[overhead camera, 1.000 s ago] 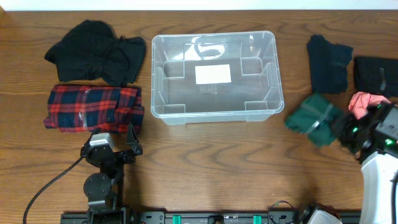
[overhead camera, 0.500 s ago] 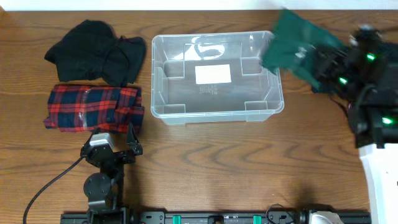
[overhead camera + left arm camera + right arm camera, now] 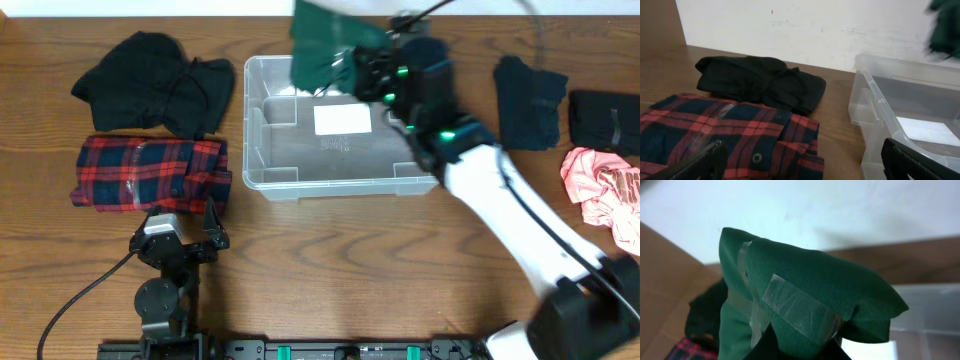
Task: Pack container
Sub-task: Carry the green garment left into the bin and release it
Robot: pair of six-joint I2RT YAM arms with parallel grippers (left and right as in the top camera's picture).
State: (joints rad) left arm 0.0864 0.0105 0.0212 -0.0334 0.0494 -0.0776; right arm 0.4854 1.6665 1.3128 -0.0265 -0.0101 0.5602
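The soft, probably light taped green cloth bundle (image 3: pixel 805 300) is clamped by the right gripper (image 3: pixel 352 66) above the rigid container (image 3: pixel 340 183).

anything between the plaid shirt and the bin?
No. Only a narrow strip of bare table separates the plaid shirt from the bin, as the overhead and left wrist views show.

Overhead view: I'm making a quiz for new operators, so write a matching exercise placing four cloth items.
1 green taped fabric bundle
2 red plaid folded shirt
3 pink crumpled cloth
4 black crumpled garment

A picture's right edge
B raised above the clear plastic rectangular bin
C left of bin, front
D left of bin, back

Pairs: 1-B, 2-C, 3-A, 4-D
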